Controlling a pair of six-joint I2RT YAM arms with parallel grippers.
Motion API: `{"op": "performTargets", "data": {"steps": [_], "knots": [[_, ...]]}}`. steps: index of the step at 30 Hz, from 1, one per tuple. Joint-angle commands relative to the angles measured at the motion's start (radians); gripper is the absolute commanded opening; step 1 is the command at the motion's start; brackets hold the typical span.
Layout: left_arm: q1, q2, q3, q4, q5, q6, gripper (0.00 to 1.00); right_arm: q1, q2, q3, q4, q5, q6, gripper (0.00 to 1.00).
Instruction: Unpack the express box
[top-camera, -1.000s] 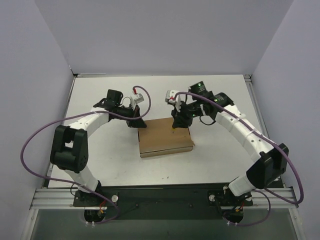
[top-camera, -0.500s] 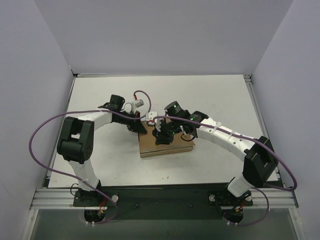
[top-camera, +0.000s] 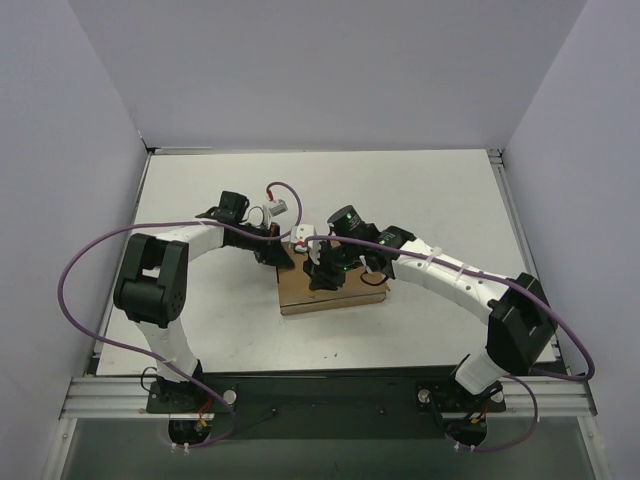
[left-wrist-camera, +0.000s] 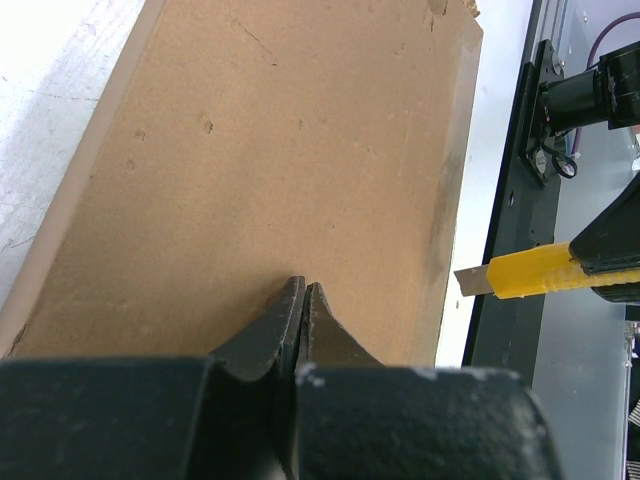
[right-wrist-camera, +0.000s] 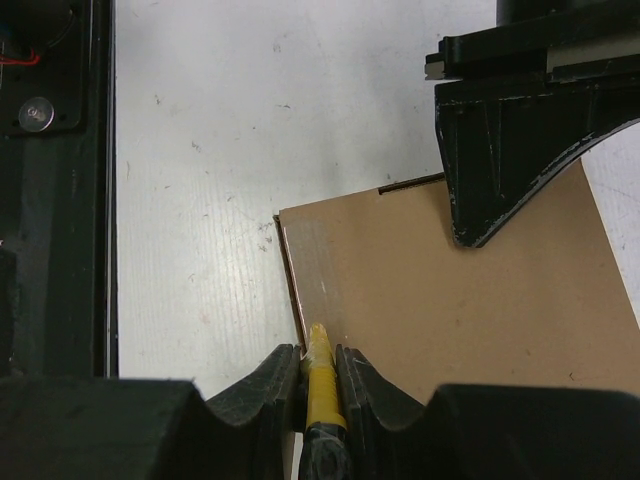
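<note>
Right wrist view, lower centre: right claw (right-wrist-camera: 318, 355) clamped on yellow box cutter (right-wrist-camera: 321, 385), blade at the left edge of the closed express box (right-wrist-camera: 450, 300) lying mid-bench (right-wrist-camera: 200, 200); left claw (left-wrist-camera: 303, 290) pinched empty, tips on the lid; step judged seam-cutting, next needing a steady draw along that edge.

Seen from above, the express box (top-camera: 345, 297) sat at the middle of the tabletop (top-camera: 440, 190), crowded from two sides. The left gripper (top-camera: 284, 256), jaws together, blocked its 10 o'clock corner. The right gripper (top-camera: 322, 280), clamped on a yellow knife (right-wrist-camera: 320, 370), covered the lid's left half, its arm (top-camera: 450, 275) barring 3 o'clock. Bare tabletop lay open at 12, 1 and 6 o'clock. Walls (top-camera: 90, 150) closed 9, 12 and 3 o'clock farther out.
</note>
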Motion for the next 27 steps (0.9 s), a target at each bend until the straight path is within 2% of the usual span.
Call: {"op": "performTargets", "data": {"steps": [1, 27], "knots": [[0.002, -0.003, -0.015, 0.014, 0.0, 0.007, 0.0, 0.006, -0.038, 0.003, 0.011, -0.037, -0.012, 0.0], [0.003, 0.032, 0.022, -0.001, -0.016, 0.014, 0.0, 0.009, -0.043, -0.029, -0.029, -0.034, -0.067, 0.0]]}}
